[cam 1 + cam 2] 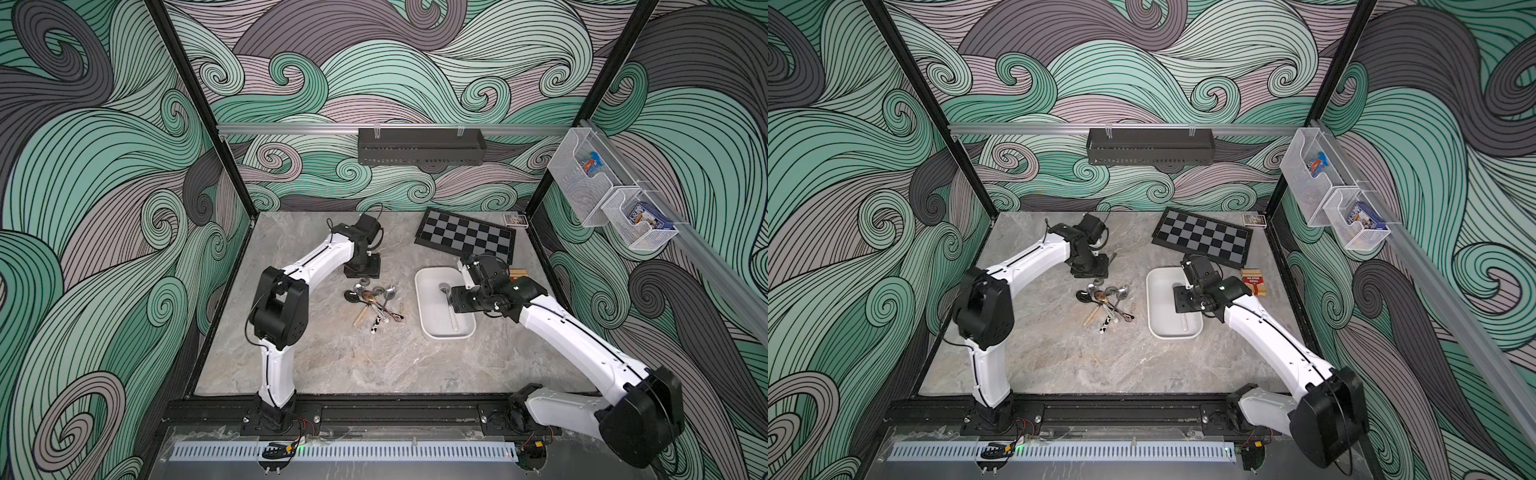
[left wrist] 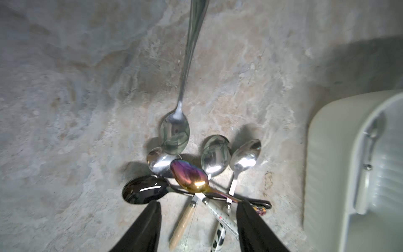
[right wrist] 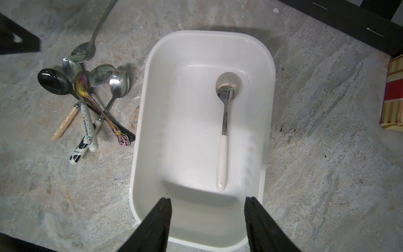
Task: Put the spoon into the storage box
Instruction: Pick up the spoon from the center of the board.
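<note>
The storage box is a shallow white tray right of the table's middle. One spoon with a white handle lies flat inside it, bowl toward the far end. My right gripper hovers open and empty over the box's near end. A pile of several spoons lies left of the box. My left gripper is open well above the pile's far side, and its fingers are not around any handles. A black spoon and an iridescent spoon lie in the pile.
A chessboard and a small card box lie at the back right. A red and yellow striped box sits just right of the tray. A black shelf hangs on the back wall, with mesh baskets on the right wall.
</note>
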### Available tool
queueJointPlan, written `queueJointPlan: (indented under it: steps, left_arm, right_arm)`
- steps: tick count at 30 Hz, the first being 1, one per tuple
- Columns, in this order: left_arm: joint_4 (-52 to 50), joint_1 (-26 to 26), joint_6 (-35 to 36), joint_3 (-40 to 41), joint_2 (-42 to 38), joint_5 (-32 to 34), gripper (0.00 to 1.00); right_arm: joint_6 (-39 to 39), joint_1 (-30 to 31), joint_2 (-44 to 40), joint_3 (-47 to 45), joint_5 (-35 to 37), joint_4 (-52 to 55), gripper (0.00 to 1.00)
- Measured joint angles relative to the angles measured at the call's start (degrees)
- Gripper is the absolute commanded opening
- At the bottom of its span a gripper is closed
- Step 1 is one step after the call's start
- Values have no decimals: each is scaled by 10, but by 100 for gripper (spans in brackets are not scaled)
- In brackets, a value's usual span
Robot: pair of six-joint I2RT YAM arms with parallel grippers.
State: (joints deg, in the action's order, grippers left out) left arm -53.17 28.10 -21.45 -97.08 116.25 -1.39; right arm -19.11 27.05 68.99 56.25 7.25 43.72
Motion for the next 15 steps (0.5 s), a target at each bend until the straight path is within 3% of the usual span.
queueJointPlan:
  steps: [15]
  left_arm:
    - [-42,2,49,-197,172,65,54]
  right_arm:
    - [-2,1,11,-11,-19,0,60]
